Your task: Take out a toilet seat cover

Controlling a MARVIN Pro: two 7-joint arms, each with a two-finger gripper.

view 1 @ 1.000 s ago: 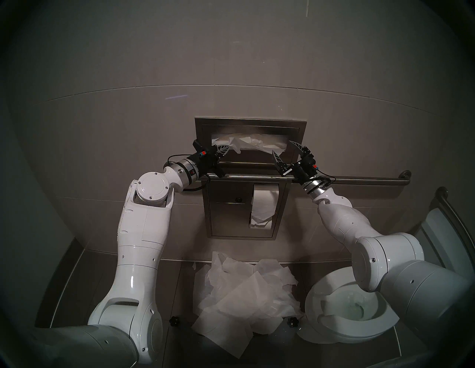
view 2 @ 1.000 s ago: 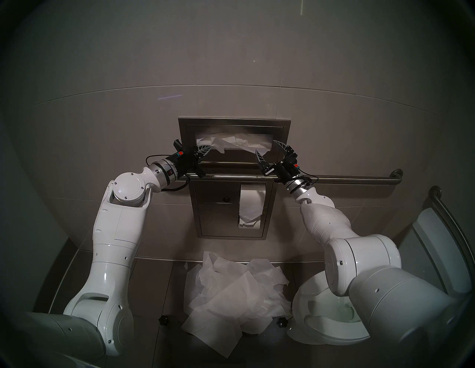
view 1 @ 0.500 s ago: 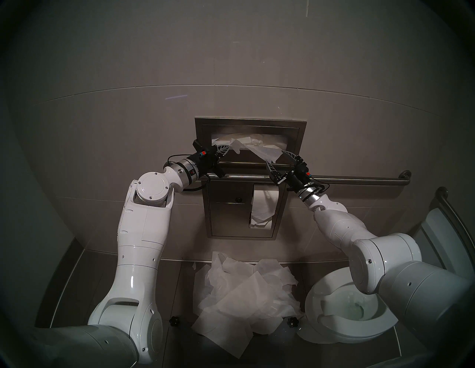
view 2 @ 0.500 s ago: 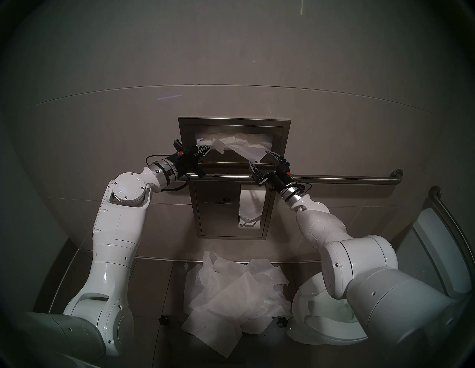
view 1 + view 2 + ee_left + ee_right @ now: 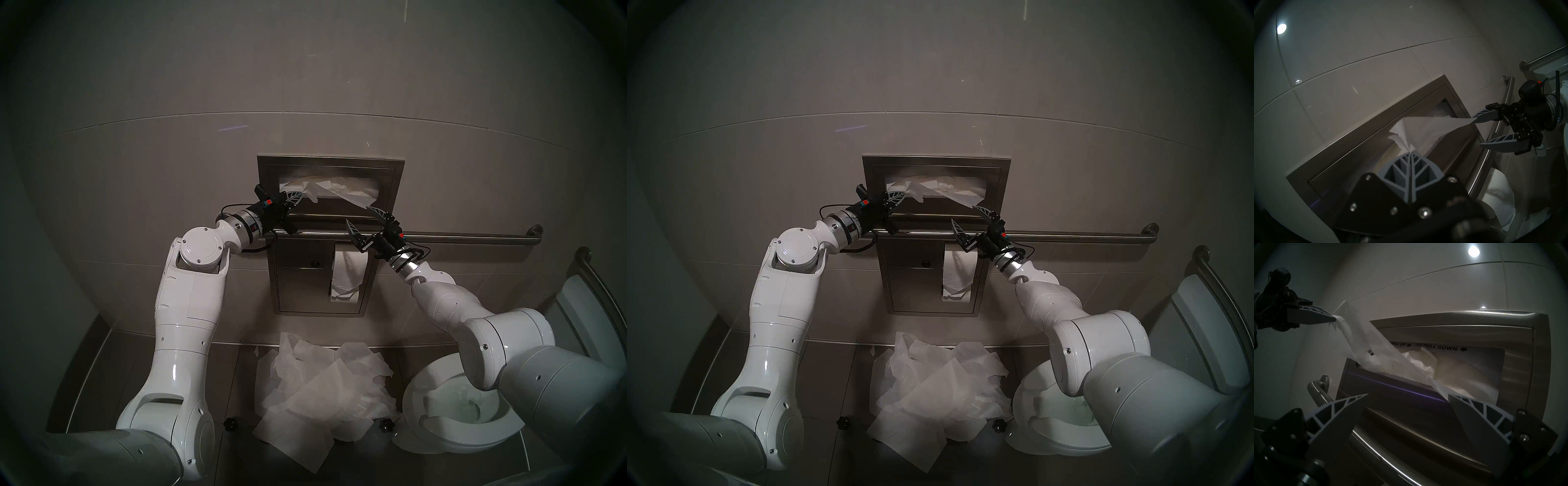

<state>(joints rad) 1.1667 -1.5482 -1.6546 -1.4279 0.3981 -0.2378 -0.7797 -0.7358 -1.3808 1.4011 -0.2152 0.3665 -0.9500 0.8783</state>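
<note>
Left tool (image 5: 300, 196) level at centre frame, clamped on toilet seat cover (image 5: 342, 192); right tool (image 5: 359, 214) angled upward, fingers apart.

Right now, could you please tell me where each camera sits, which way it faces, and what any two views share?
Head pair: up on the head, looking down at the wall dispenser, paper heap and toilet; both arms show.
Left wrist: behind the shut left tool, facing the dispenser; it pinches the cover.
Right wrist: behind the open right tool, looking up at the slot.
Shared: each wrist view shows the other tool and the cover.
</note>
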